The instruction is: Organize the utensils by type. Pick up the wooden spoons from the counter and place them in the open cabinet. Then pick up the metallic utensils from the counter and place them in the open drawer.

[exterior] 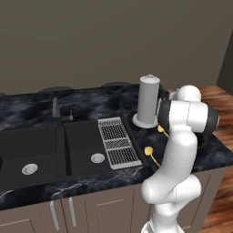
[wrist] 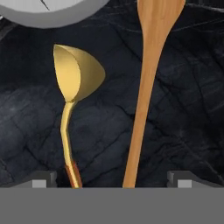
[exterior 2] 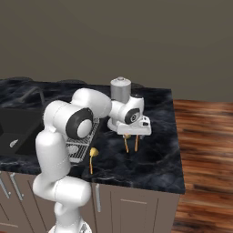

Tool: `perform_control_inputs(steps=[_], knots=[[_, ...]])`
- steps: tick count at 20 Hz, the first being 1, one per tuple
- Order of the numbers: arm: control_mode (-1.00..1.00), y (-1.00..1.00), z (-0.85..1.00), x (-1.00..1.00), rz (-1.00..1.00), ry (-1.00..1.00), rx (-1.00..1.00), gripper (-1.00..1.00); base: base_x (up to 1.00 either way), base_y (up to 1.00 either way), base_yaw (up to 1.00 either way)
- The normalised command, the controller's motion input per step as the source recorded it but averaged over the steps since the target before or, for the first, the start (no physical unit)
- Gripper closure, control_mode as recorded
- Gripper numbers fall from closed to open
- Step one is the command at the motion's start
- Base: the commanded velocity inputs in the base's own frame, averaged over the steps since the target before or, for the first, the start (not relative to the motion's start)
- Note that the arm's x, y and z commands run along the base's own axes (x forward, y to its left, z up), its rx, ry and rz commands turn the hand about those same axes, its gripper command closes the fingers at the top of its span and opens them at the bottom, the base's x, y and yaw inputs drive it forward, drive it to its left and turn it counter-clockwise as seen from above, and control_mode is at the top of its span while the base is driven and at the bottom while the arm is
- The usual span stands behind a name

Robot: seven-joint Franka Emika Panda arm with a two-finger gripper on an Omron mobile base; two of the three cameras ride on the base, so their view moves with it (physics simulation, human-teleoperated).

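Spread wide, my fingers (wrist: 43, 179) hang low over the counter (wrist: 183, 109), with a wooden spoon (wrist: 148, 87) and a metallic utensil (wrist: 76, 78) lying side by side between them.

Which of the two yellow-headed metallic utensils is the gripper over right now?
The one by the grey canister's base, beside a wooden spoon: that metallic utensil lies under the gripper. The other metallic utensil lies apart, nearer the counter's front edge by the drying rack.

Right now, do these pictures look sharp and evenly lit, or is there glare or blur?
Left base view: soft, even light and a faint sheen on the counter. Right base view: similarly even, with slightly soft edges. Hand view: the close-up wooden spoon and yellow spoon look a little blurry; no harsh glare.
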Motion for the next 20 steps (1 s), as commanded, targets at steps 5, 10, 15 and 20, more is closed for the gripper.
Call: perform_control_inputs(steps=[5,10,15,20], knots=[[-1.0,-0.12,-0.19,0.2,0.01,0.0,0.01,-1.0,0.0,0.0,0.0],[-1.0,-0.08,-0.2,0.2,0.0,0.0,0.01,-1.0,0.0,0.0,0.0],[-1.0,-0.06,-0.22,0.15,0.0,0.0,0.01,-1.0,0.0,0.0,0.0],[-1.0,-0.03,-0.26,0.12,0.0,0.0,0.0,-1.0,0.0,0.0,0.0]])
